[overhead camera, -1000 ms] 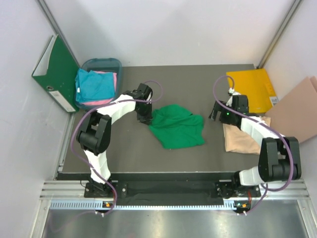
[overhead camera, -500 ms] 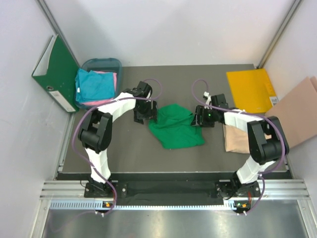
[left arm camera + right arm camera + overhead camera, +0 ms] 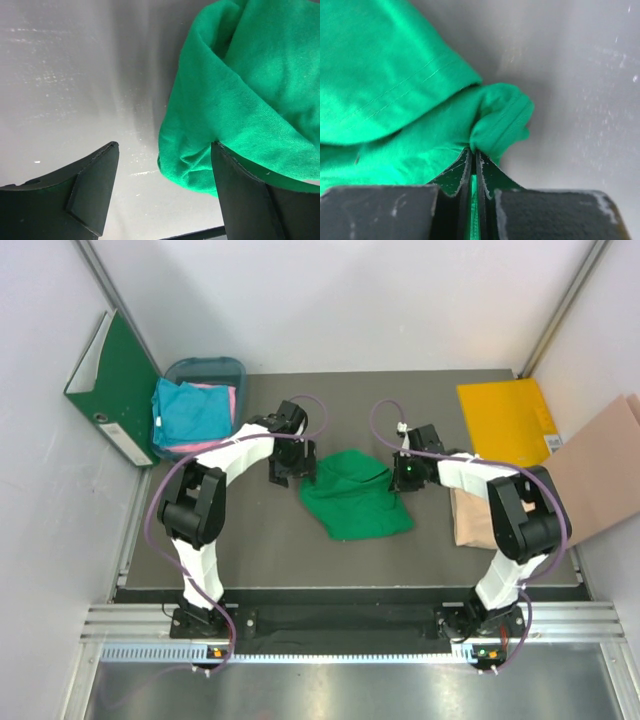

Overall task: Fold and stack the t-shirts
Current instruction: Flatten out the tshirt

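A bright green t-shirt (image 3: 355, 498) lies crumpled in the middle of the dark table. My right gripper (image 3: 402, 474) is at its right edge, shut on a small bunched fold of the green cloth (image 3: 495, 125), with the jaws (image 3: 473, 151) pressed together. At the shirt's left edge my left gripper (image 3: 290, 472) stands open. In the left wrist view the green hem (image 3: 190, 165) lies between its fingers (image 3: 95, 182), close to the right one, and is not pinched. A beige-peach t-shirt (image 3: 476, 522) lies folded at the right. The teal-blue (image 3: 190, 412) and pink (image 3: 226, 398) t-shirts sit in the bin.
A blue-grey bin (image 3: 206, 364) stands at the back left, with a green ring binder (image 3: 112, 380) leaning on the wall beside it. A yellow folder (image 3: 506, 420) lies at the back right. A brown sheet (image 3: 600, 465) leans at the right edge.
My right gripper has swung left from above the beige-peach shirt to the green shirt's right edge and shut on it. My left gripper has opened and let go of the left edge.
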Available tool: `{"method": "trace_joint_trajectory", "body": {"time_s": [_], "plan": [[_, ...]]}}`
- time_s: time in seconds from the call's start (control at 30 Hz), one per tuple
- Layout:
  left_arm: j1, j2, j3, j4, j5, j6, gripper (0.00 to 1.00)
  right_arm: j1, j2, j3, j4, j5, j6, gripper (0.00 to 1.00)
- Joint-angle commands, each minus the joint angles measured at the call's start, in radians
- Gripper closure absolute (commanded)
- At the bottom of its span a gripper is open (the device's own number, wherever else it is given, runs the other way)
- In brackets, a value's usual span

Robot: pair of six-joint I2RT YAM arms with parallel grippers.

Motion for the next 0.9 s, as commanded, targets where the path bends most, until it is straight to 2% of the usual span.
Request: {"method": "trace_joint_trajectory", "body": {"time_s": [0.0, 0.13, 0.33, 0.37, 0.47, 0.7, 0.77, 0.87], "plan": [[0.003, -0.016, 0.036, -0.024, -0.055, 0.000, 0.22, 0.043, -0.159, 0.078, -0.119, 0.089, -0.050, 1.00], [0.009, -0.008, 0.050, -0.035, -0.113, -0.009, 0.22, 0.074, -0.264, 0.215, -0.214, 0.164, -0.073, 1.00], [0.058, -0.032, 0.108, -0.070, -0.182, -0.008, 0.22, 0.120, -0.267, 0.521, -0.332, 0.306, -0.117, 1.00], [0.085, -0.045, 0.116, -0.067, -0.175, -0.003, 0.22, 0.114, -0.268, 0.552, -0.356, 0.370, -0.117, 1.00], [0.145, -0.088, 0.128, -0.060, -0.153, 0.012, 0.22, 0.054, -0.284, 0.645, -0.378, 0.440, -0.130, 1.00], [0.195, -0.120, 0.108, -0.087, -0.141, 0.051, 0.22, -0.231, -0.331, 0.906, -0.426, 0.569, -0.225, 1.00], [0.195, -0.125, 0.081, -0.083, -0.133, 0.049, 0.22, -0.242, -0.330, 0.955, -0.427, 0.645, -0.278, 1.00], [0.195, -0.137, 0.044, -0.069, -0.113, 0.042, 0.22, -0.241, -0.343, 0.991, -0.433, 0.611, -0.245, 1.00]]}}
